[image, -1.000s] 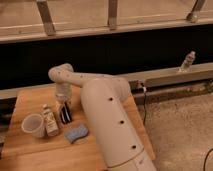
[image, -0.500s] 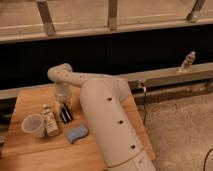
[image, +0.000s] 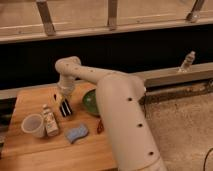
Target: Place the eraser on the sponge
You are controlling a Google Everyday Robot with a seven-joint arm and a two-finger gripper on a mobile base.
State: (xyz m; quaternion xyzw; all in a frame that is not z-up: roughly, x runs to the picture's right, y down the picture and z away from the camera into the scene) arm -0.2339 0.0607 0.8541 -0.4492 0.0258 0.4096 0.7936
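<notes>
Camera view — the robot's hand (image: 63, 99) hangs low over the wooden tabletop (image: 30, 102), directly above the eraser (image: 65, 108), a small black block showing just beneath it. Whether the hand grips the block or merely stands over it cannot be told. The sponge (image: 76, 132), pale blue, lies flat nearer the front edge, apart from the eraser and with nothing on it, so the block is not where the task wants it.

Crowding the short route are a small bottle (image: 49, 120) and a pale cup (image: 33, 125) on one side of the sponge, and a green bowl (image: 91, 102) and a reddish-brown object (image: 100, 125) on the other.

The risks, judged from here:
- A poor hold could let the eraser slip or twist on the way across.
- The arm (image: 120, 115) could clip the bottle, which looks easy to topple.
- The sponge is a small, soft target — a release off-centre or from too high could send the block tipping onto the wood.
</notes>
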